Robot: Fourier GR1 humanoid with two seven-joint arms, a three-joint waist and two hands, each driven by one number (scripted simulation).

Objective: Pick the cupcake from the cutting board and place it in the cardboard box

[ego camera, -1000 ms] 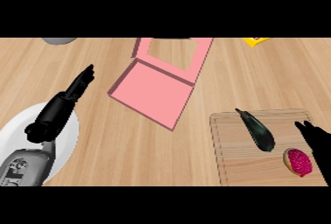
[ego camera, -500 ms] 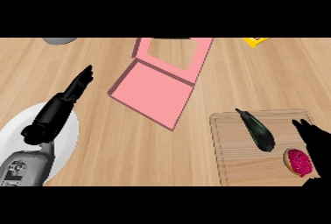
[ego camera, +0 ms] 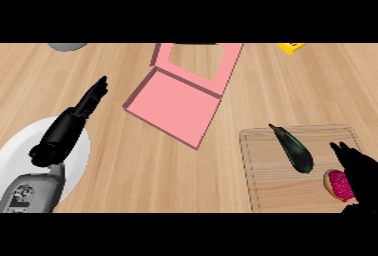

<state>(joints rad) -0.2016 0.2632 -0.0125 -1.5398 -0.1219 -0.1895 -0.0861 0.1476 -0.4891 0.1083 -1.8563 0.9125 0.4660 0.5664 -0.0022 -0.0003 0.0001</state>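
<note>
Two black hands showed over the light wooden counter point(ego camera: 133, 165). The left hand point(ego camera: 72, 120) lay at the left side, above the rim of a round white plate point(ego camera: 74, 155), with its fingers straight and held together, pointing up and slightly to the right; it held nothing. The right hand point(ego camera: 359, 167) came in at the lower right corner, over the right part of the pale rectangular wooden cutting board point(ego camera: 277, 185). Its fingers pointed upward and were a little apart, not curled around anything. The small cupcake with dark pink top point(ego camera: 338, 184) was on the board, just beside this hand at its left and partly hidden by it. A dark green long eggplant point(ego camera: 293, 150) lay tilted on the same board, above the cupcake. The flat pink cardboard box with open lid point(ego camera: 177, 105) stood well apart, near the middle of the counter.
</note>
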